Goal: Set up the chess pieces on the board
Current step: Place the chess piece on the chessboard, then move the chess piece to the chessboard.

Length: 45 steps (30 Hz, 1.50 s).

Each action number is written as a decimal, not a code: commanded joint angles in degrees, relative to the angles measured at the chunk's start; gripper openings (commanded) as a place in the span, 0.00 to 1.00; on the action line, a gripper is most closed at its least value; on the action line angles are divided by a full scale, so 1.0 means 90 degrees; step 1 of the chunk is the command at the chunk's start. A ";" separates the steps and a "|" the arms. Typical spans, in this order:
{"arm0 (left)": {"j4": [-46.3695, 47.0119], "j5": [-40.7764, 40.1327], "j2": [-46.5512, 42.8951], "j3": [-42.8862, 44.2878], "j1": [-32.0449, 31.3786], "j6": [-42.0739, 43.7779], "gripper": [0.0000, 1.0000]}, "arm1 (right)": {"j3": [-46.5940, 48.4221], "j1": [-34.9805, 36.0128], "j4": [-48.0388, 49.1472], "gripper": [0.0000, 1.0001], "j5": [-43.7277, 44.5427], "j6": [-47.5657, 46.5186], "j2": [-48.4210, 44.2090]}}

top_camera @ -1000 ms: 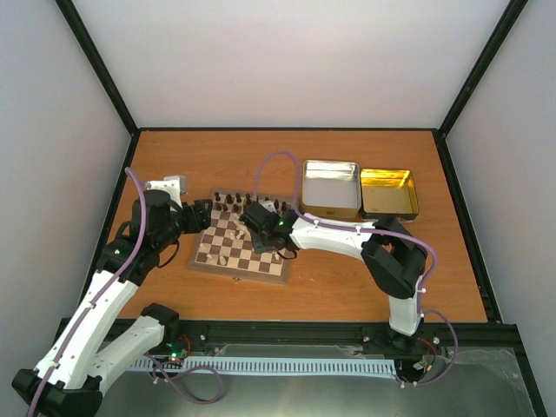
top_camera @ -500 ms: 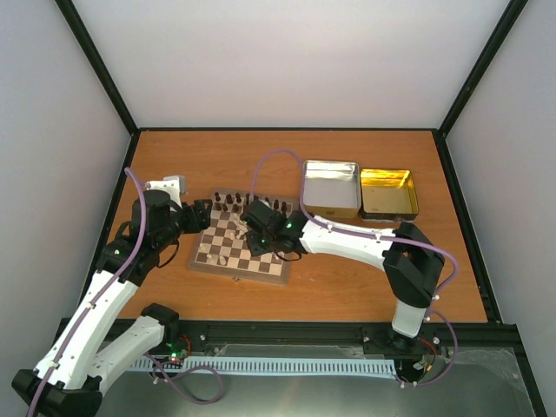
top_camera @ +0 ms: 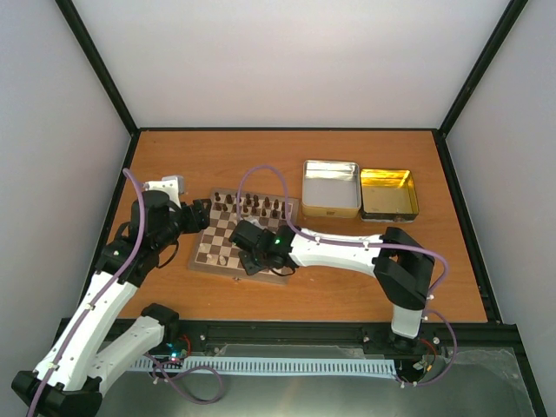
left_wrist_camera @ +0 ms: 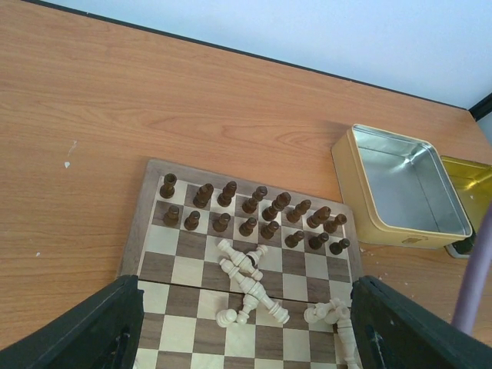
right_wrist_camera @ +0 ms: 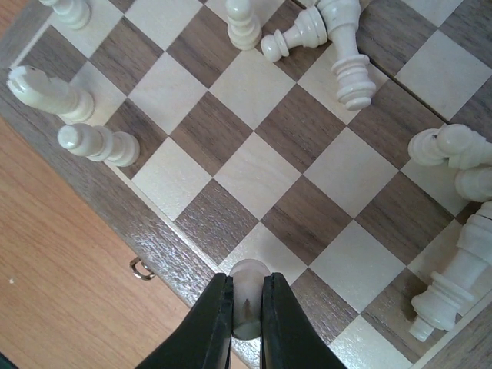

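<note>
The board (top_camera: pixel 208 254) lies left of the table's middle. Dark brown chess pieces (left_wrist_camera: pixel 246 207) stand in two rows along its far side. Several cream pieces (left_wrist_camera: pixel 250 280) lie toppled in the middle squares. My right gripper (right_wrist_camera: pixel 247 307) is shut on a small cream piece (right_wrist_camera: pixel 248 286), held over a pale square at the board's (right_wrist_camera: pixel 254 173) near edge. A cream knight (right_wrist_camera: pixel 42 91) and a pawn (right_wrist_camera: pixel 96 144) stand on the edge rows to its left. More cream pieces (right_wrist_camera: pixel 453 165) lie on its right. My left gripper (left_wrist_camera: pixel 246 338) hangs open over the board's left side (top_camera: pixel 196 217), holding nothing.
A silver tin (top_camera: pixel 330 187) and a gold tin (top_camera: pixel 388 193) stand open, right of the board at the back. The right arm (top_camera: pixel 347 248) stretches across the table in front of them. Black frame posts and pale walls close the table in.
My right gripper has carried the cream piece from the board's middle toward its near edge. The left arm has not moved.
</note>
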 commanded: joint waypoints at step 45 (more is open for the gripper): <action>-0.0072 -0.0092 -0.0099 0.0043 -0.0038 -0.0139 0.75 | 0.0206 -0.0004 -0.0123 0.33 0.0067 -0.0169 0.0404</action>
